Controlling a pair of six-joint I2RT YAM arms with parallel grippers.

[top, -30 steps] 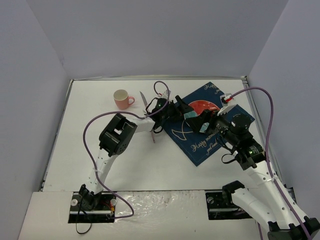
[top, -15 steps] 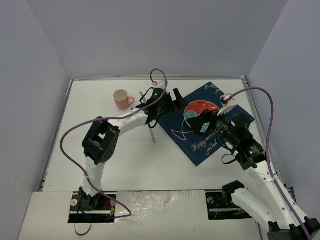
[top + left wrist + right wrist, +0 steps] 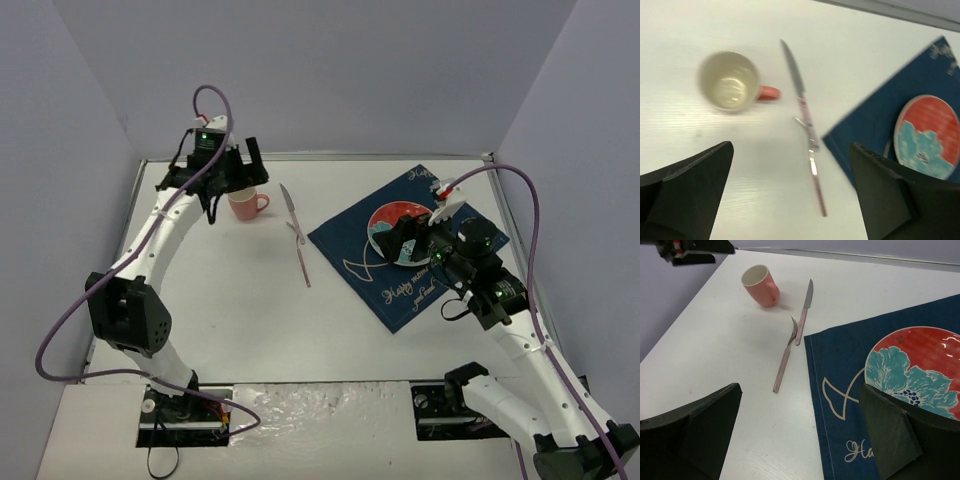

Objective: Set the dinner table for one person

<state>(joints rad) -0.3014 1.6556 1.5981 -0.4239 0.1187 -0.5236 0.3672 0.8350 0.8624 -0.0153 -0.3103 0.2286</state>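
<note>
The dinner table (image 3: 200,300) is a white top with a thin metal rim. A navy fish-print cloth (image 3: 400,275) lies at the right, with a red and teal plate (image 3: 385,222) on it. A pink cup (image 3: 243,204) stands at the far left. A knife (image 3: 288,203) and a fork (image 3: 301,252) lie between the cup and the cloth. My left gripper (image 3: 225,180) hangs open and empty above the cup (image 3: 730,87). My right gripper (image 3: 405,242) is open and empty over the plate's near edge (image 3: 915,372).
In the right wrist view the fork (image 3: 786,357) and the knife (image 3: 805,310) lie just left of the cloth's edge (image 3: 840,405). Grey walls close the table at the back and both sides. Purple cables loop off both arms.
My left arm has swung from over the cloth beside the plate back to the far left, above the cup. The plate shows more fully. The right gripper has hardly moved.
</note>
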